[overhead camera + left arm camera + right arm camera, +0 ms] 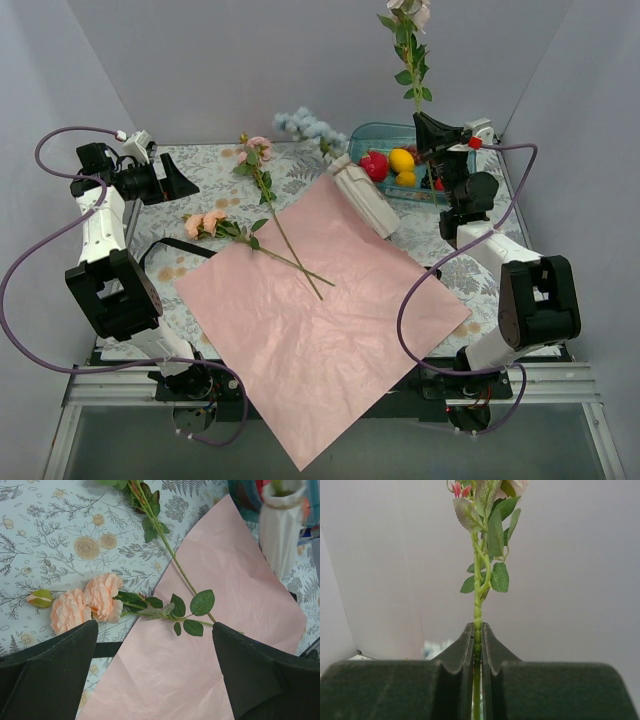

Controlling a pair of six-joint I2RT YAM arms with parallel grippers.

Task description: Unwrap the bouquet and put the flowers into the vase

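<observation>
One flower stem [477, 595] is clamped upright between the closed fingers of the right gripper [477, 630]; its bloom is cut off at the frame top. The left gripper [155, 630] is spread wide, nothing held. A peach rose [207, 222] and a pink rose [258, 150] are laid across the pink paper [320, 330]. The vase [367, 203] is found at the paper's far edge, its mouth hidden by pale blue blooms [305, 125]; upright or tilted cannot be told.

No readable text (anywhere)

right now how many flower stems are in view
4: a pink rose stem and a peach rose stem crossed partly on the pink paper sheet, pale blue blooms in the white ribbed vase, one leafy stem held up in the right gripper.
</observation>
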